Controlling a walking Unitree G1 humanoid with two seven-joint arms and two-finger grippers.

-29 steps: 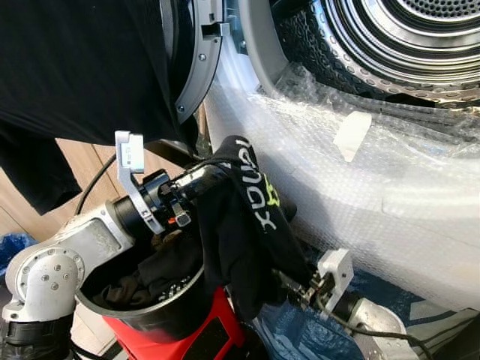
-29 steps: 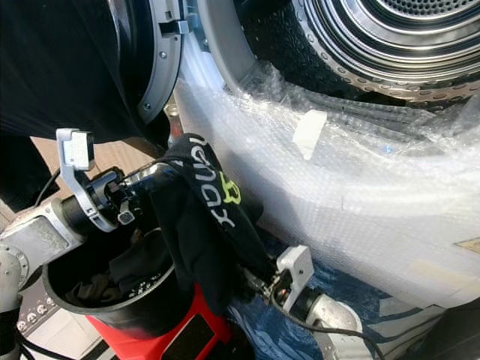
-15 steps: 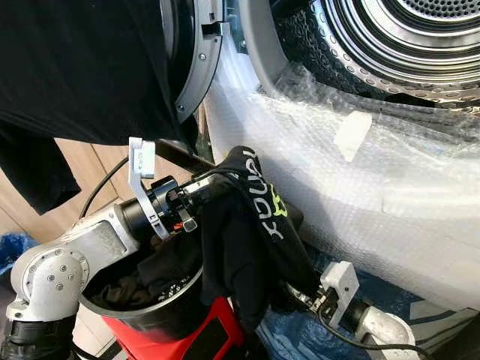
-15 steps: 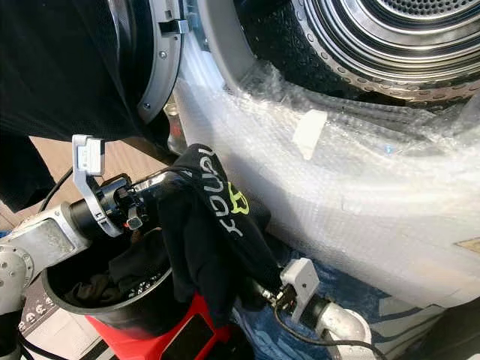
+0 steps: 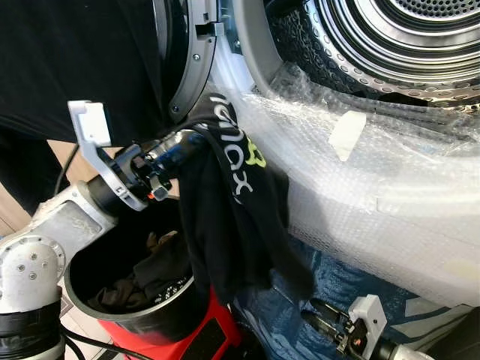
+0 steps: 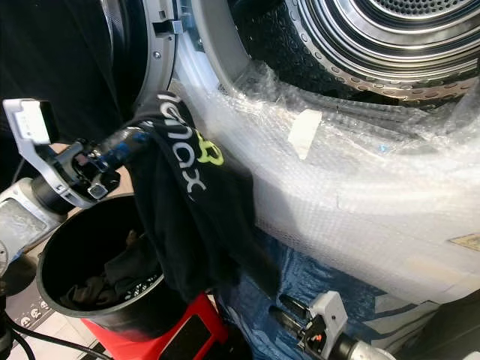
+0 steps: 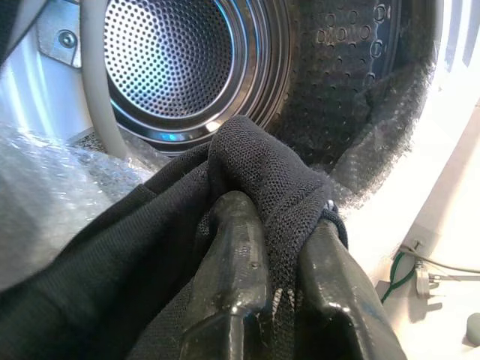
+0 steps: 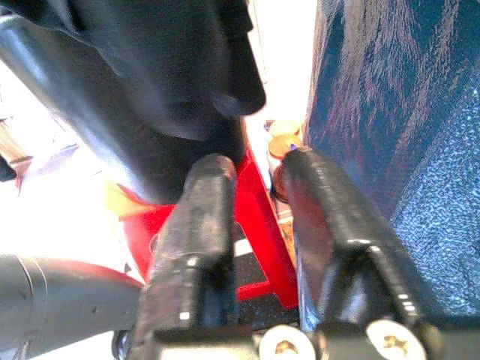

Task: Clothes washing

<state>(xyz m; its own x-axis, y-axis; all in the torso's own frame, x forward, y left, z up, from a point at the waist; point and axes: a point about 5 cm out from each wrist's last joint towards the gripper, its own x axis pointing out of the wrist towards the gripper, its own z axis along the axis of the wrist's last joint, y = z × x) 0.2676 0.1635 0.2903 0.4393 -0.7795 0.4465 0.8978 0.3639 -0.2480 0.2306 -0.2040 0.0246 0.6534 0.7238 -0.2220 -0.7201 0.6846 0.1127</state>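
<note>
Left eye view: the left gripper (image 5: 196, 135) is clamped on a black mesh garment (image 5: 225, 217) with white letters and a yellow-green logo; the word is not readable. It hangs over a black round bucket (image 5: 127, 319), below the steel drum (image 7: 176, 64). Right wrist view: the right gripper (image 8: 251, 169) has its fingers slightly apart, holding nothing.

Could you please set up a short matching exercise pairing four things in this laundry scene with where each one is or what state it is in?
Things:
1. black garment
2. black bucket
3. washer drum
4. right gripper

States:
A. low beside the blue cover, holding nothing
B. pinched by the left gripper, hanging below the washer opening
C. bare inside, door open
D. holds more dark clothes

Pairs: 1-B, 2-D, 3-C, 4-A
</note>
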